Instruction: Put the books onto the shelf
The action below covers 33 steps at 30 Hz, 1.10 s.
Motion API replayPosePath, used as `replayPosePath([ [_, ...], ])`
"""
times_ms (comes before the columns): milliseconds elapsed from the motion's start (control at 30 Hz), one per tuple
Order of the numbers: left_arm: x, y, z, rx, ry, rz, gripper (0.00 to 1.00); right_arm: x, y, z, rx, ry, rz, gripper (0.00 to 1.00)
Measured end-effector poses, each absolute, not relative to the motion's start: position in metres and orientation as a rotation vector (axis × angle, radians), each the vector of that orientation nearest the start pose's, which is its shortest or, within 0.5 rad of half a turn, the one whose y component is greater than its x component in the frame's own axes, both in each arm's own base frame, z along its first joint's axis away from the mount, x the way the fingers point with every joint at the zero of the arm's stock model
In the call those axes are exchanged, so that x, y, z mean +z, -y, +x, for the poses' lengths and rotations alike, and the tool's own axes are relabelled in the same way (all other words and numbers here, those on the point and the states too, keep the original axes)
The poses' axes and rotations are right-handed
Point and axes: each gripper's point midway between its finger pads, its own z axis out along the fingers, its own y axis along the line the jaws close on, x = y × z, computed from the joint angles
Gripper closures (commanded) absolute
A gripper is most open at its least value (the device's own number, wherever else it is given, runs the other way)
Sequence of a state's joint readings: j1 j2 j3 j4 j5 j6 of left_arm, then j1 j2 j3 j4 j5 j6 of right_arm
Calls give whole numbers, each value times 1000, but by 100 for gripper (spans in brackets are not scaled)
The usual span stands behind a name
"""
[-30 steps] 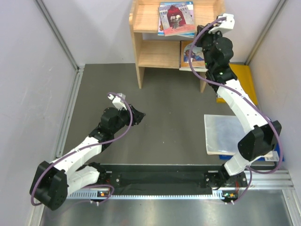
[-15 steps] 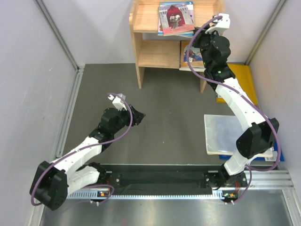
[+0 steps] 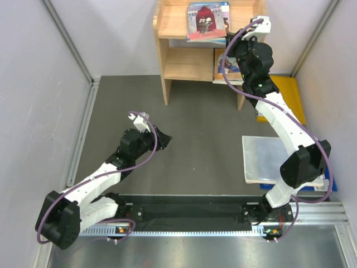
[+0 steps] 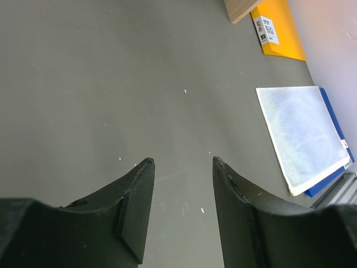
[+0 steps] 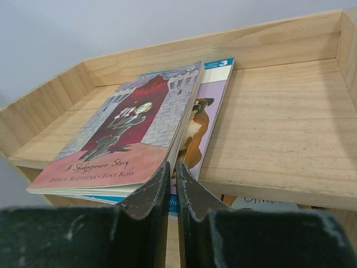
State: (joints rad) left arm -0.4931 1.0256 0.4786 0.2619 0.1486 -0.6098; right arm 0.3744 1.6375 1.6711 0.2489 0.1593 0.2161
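- Shelf [image 3: 178,64] stands at twelve o'clock in the top view, with a red-covered book [image 3: 207,21] on its upper tier. The left gripper [image 3: 165,138] hovers over the grey mat [image 3: 206,134] near the centre.
- Left wrist: fingers half apart, holding nothing. A blue book [image 4: 334,174] lies under a ribbed sheet [image 4: 304,131] at four o'clock.
- Right wrist: the right gripper [image 5: 172,167] is nearly closed and empty at the tier's front edge, by the red-covered book and the dog book [image 5: 198,125].

Books [image 3: 207,22] flat on shelf [image 3: 174,21] (top tier)
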Motion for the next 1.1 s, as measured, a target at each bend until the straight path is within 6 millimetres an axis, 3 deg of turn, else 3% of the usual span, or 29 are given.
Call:
replayPosePath([
  [800,158,208,282,-894,-1961,-18,50,486,-200,496,490,-1285,-46,91],
  [1100,155,208,281,-893,-1965,-19,50,477,-211,501,505,-1310,-70,91],
])
